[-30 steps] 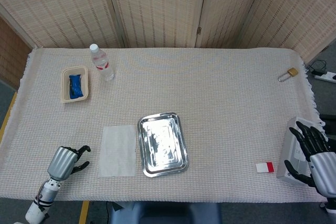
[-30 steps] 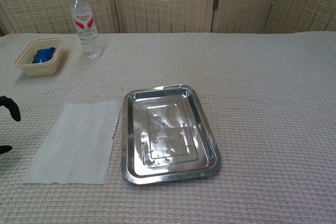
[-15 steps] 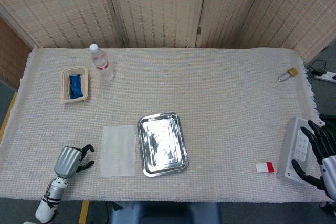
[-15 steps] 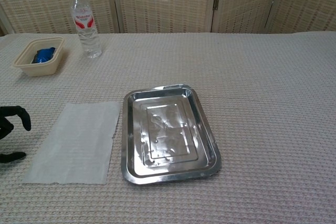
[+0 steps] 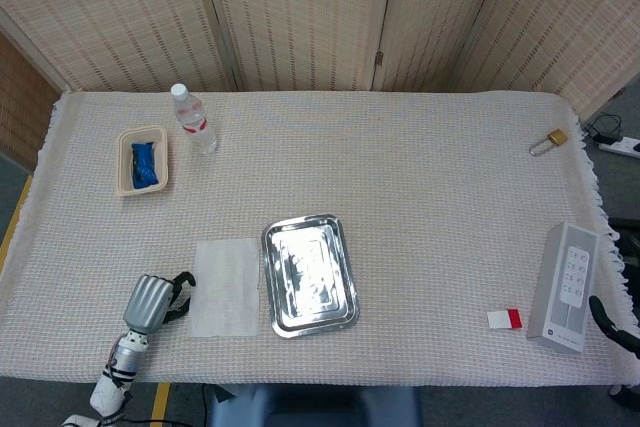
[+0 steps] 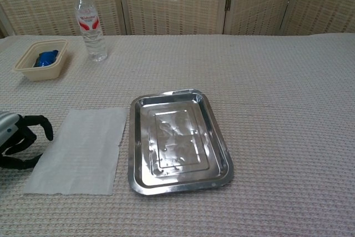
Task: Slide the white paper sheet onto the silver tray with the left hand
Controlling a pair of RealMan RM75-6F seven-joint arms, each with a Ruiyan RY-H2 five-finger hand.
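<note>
One white paper sheet (image 5: 225, 287) lies flat on the table, just left of the silver tray (image 5: 309, 274). The left hand (image 5: 152, 300) rests at the sheet's left edge, fingers loosely curled and apart, holding nothing. This looks like the approach; next it should press down and push right.

You have a white paper sheet (image 5: 225, 287) beside a shiny silver tray (image 5: 309, 274), both on a bench (image 5: 420, 207) covered in cream cloth with a fine waffle weave. Your left robot hand (image 5: 152, 301) has a silver back and black fingers (image 6: 34, 123). The bottle (image 5: 192, 119) is clear with a white cap and a red and white label. The bowl (image 5: 142, 160) is beige with something blue inside. The box (image 5: 568, 286) is pale grey, the card (image 5: 505, 319) red and white, the padlock (image 5: 548, 141) brass.
</note>
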